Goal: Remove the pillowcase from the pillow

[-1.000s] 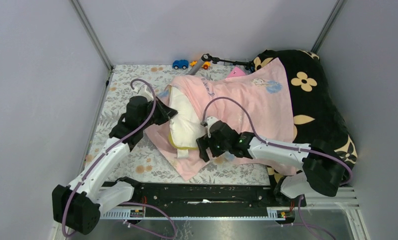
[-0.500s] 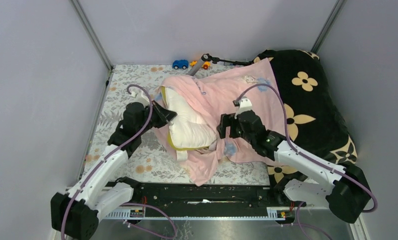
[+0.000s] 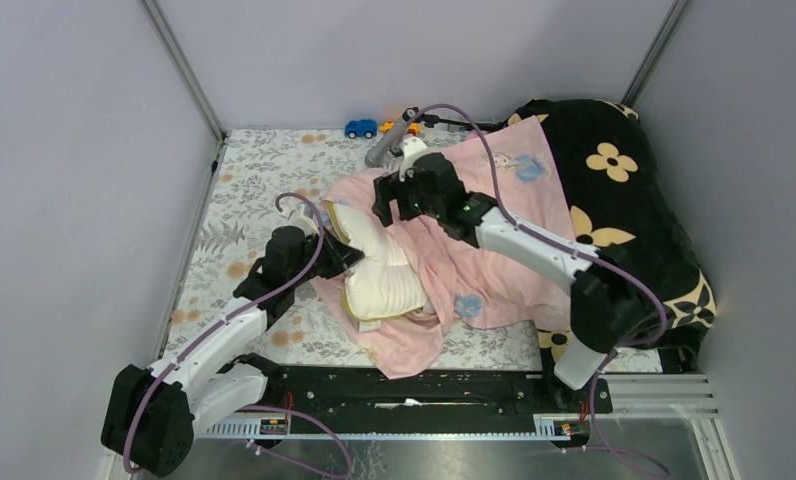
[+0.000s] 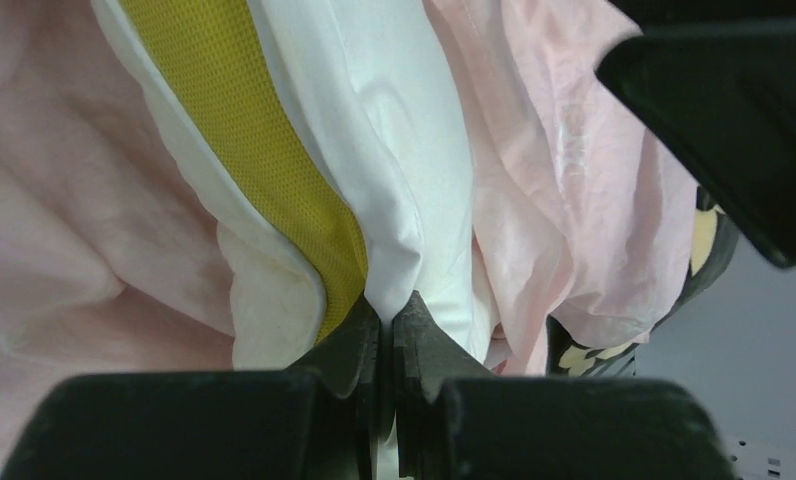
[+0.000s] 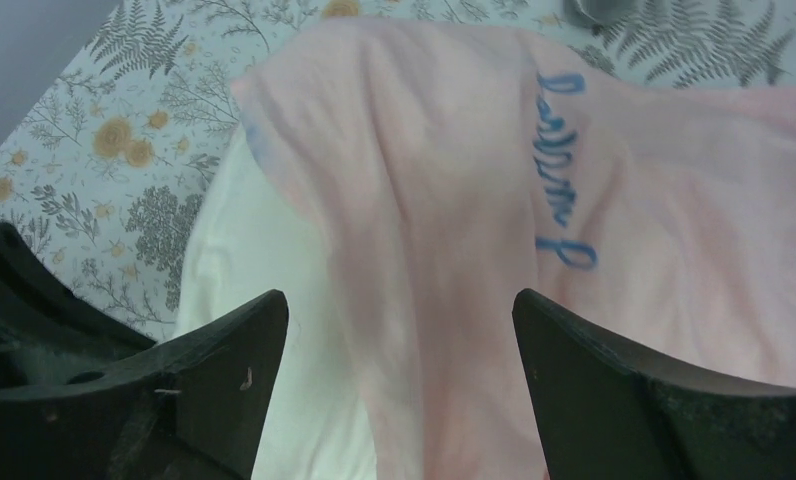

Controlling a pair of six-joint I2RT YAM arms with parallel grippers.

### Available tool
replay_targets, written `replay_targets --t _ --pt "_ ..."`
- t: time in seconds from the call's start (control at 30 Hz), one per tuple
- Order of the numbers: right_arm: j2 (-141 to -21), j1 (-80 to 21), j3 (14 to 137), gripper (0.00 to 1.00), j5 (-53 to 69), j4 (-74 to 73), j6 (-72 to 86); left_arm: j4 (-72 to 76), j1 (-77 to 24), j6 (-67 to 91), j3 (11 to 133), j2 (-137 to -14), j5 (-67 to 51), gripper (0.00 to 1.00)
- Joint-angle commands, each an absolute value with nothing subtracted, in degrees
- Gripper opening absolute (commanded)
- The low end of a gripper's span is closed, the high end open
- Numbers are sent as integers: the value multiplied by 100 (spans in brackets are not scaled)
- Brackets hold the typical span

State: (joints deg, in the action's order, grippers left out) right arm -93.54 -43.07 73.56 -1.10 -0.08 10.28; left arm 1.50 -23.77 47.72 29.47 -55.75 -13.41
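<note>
Our left gripper [image 4: 386, 318] pinches the pillow [image 4: 374, 130] at its yellow-trimmed edge; our right gripper [image 5: 394, 320] hangs wide open over the pillowcase [image 5: 454, 230], thin, limp fabric half-covering the pillow mid-table, best pinched at this loose fold

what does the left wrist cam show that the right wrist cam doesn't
Only the left wrist view: the left gripper shut on the edge of the pillow beside its yellow trim, plus a bit of the black flowered blanket.
Only the right wrist view: the right gripper open above the pillowcase, the blue lettering on it, and the floral table cover.
Both: the pink pillowcase lying against the white pillow.
</note>
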Motion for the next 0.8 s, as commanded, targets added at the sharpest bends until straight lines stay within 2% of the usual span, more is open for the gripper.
replay_targets --t 0.0,0.17,0.27,0.43,0.57,0.67,0.77 --pt "-10191 -4321 8381 89 605 -477 670 532 -2527 4677 2743 -5422 -1471 0" --pt "-10796 -4469 8953 89 410 -663 392 536 -2546 4613 2648 -5364 -1427 0" --pt "-11171 -4658 9301 89 -378 -884 150 524 -2548 4567 2646 -5353 -1456 0" --pt "-11751 -4677 9942 72 -1695 -968 273 474 -2547 4495 2697 -5315 -1663 0" --pt "-12343 -4627 10819 47 -2585 -1411 347 271 -2557 4394 2835 -5101 -1765 0" --pt "-12540 -4492 10994 39 -2840 -1616 432 -275 -2558 4245 3096 -4770 -1552 0" --pt "-12516 -4280 10907 36 -3090 -1787 609 -957 -2558 4000 3468 -4389 -1152 0"
